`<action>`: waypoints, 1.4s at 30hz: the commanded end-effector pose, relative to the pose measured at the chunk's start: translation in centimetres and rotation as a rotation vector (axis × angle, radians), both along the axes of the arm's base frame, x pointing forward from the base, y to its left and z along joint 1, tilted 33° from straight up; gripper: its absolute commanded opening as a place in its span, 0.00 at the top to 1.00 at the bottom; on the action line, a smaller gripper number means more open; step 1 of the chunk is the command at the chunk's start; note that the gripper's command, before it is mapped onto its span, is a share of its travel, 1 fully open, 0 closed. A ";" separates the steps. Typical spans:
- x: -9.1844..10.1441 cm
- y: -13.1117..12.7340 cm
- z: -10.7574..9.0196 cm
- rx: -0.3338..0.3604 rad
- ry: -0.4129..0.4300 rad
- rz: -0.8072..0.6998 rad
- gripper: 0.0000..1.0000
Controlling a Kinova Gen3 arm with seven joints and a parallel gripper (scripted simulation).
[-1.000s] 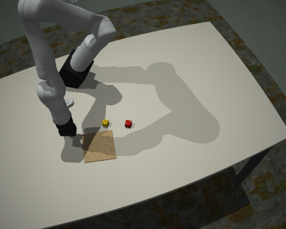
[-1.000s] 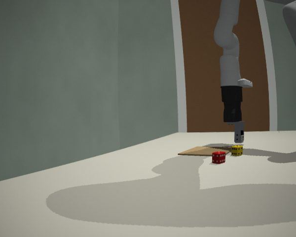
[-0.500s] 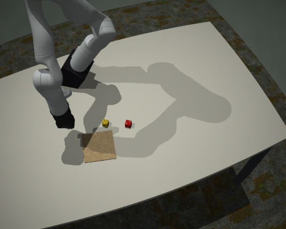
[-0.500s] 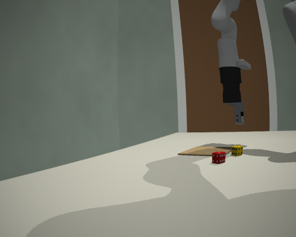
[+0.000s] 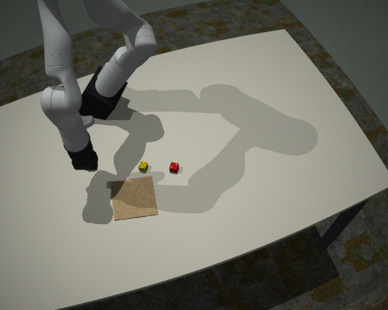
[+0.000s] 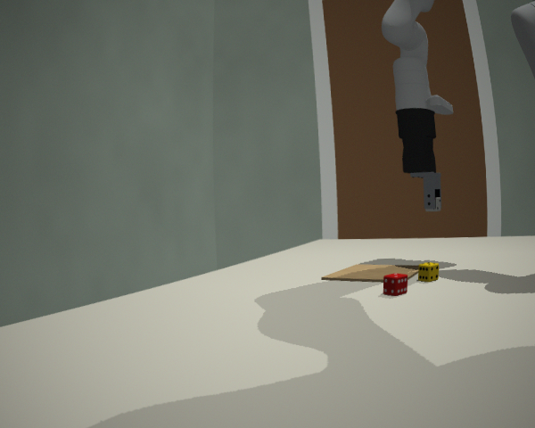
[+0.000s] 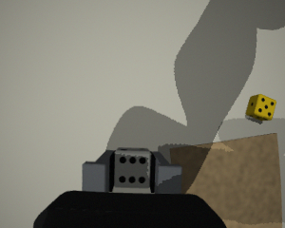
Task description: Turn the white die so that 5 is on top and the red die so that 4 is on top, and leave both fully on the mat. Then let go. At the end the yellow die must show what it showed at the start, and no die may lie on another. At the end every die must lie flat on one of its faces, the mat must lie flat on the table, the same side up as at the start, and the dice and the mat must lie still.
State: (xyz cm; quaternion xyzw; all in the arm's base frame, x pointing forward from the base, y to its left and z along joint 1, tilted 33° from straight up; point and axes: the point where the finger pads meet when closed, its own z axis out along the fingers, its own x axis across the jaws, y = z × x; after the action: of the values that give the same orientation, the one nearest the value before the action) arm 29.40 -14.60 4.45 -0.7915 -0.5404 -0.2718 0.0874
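My gripper is shut on the white die and holds it well above the table, just off the mat's back left corner. The die face towards the wrist camera shows six black pips. The brown mat lies flat on the table with nothing on it. The yellow die lies on the table just beyond the mat's far edge. The red die lies on the table to the right of the yellow one, off the mat.
The arm's black base stands on the white table behind the dice. The arm casts broad shadows over the mat and the table's middle.
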 end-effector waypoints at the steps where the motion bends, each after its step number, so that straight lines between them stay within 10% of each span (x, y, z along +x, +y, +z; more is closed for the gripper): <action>1: -0.1 -0.2 0.1 -0.004 -0.002 0.003 0.51; 7: 0.9 0.5 0.9 -0.030 -0.027 0.055 0.51; 23: 8.2 12.2 9.1 -0.271 -0.313 0.623 0.51; 33: 9.2 20.5 13.1 -0.378 -0.480 0.933 0.51; 42: 9.2 20.8 13.1 -0.380 -0.487 0.940 0.51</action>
State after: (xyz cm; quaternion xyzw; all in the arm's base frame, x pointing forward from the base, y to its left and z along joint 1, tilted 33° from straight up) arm 38.58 5.94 17.49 -0.3889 -0.8760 -0.2768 -0.0685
